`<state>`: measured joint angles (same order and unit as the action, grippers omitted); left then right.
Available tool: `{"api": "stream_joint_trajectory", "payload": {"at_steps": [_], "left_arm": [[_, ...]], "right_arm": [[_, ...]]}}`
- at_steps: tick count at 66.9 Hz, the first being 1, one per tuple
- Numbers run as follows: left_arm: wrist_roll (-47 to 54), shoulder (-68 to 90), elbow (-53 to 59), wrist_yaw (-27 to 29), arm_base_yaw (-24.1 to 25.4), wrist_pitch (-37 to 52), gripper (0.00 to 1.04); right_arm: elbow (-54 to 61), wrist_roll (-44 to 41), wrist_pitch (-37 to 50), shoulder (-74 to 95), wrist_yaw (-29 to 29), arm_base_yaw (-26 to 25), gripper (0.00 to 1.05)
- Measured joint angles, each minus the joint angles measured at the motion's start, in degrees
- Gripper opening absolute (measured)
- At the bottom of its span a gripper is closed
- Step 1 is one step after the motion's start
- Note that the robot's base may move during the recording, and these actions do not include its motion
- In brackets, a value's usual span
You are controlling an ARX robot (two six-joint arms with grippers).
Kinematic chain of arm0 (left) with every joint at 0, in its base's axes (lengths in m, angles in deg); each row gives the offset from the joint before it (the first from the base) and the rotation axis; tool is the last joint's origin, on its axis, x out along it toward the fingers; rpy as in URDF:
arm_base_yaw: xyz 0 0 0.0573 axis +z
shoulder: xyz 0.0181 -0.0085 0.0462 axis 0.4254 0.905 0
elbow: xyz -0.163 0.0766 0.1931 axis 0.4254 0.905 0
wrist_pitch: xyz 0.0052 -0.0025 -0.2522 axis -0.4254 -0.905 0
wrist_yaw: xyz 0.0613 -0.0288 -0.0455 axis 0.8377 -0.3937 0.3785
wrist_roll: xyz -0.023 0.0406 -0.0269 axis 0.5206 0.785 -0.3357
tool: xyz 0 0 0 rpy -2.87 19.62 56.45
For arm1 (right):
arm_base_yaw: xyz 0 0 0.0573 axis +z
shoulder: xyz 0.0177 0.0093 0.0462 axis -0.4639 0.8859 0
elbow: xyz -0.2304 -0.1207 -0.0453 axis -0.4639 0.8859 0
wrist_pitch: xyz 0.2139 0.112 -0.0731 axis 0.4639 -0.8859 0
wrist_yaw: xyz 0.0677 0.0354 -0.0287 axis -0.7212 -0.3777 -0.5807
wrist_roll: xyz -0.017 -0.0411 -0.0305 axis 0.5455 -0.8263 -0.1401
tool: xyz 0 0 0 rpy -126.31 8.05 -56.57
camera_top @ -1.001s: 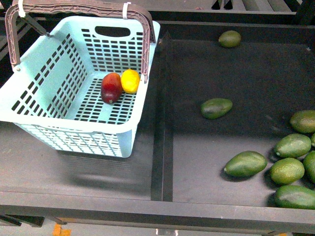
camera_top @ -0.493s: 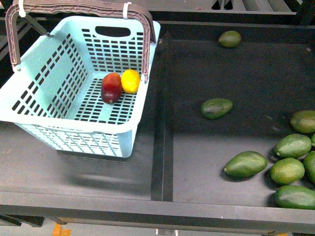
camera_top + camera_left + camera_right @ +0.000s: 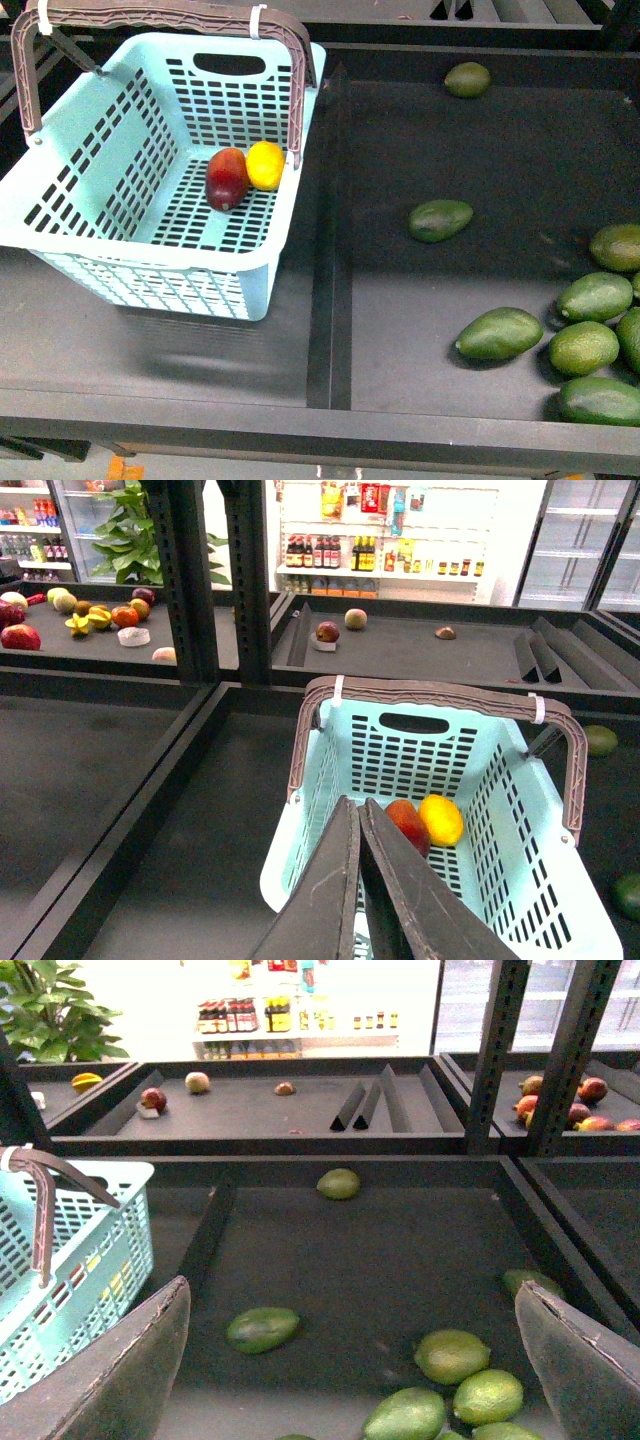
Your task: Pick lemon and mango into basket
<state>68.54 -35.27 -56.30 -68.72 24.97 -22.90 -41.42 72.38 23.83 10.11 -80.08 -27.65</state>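
Grippers sit nearest, the left gripper (image 3: 358,815) pressed together short of the basket (image 3: 100,205) and the right gripper (image 3: 350,1305) spread wide short of green fruits (image 3: 585,345) in the dark tray (image 3: 400,300), while farther back the mango (image 3: 227,178) and lemon (image 3: 265,164) lie touching on the basket floor.

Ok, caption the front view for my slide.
Lemon and mango touching in the basket; green fruits remain in the tray.

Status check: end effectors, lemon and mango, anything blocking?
Left end effector shut, empty, short of the basket. Right end effector open, empty. Lemon and mango in basket, touching. Nothing in the way.
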Motion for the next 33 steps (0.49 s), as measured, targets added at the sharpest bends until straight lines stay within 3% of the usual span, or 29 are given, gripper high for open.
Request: {"api": "stream_joint_trajectory", "payload": {"at_steps": [7,12,33], "left_arm": [[0.0,-2.2,0.0,0.0,0.0,-2.2,0.04],[0.0,-9.5,0.0,0.0,0.0,-11.0,0.04],[0.0,-11.4,0.0,0.0,0.0,-11.7,0.04]], "right_arm": [[0.0,0.0,0.0,0.0,0.0,0.0,0.96],[0.0,0.0,0.0,0.0,0.0,0.0,0.96],[0.0,0.0,0.0,0.0,0.0,0.0,0.96]]}}
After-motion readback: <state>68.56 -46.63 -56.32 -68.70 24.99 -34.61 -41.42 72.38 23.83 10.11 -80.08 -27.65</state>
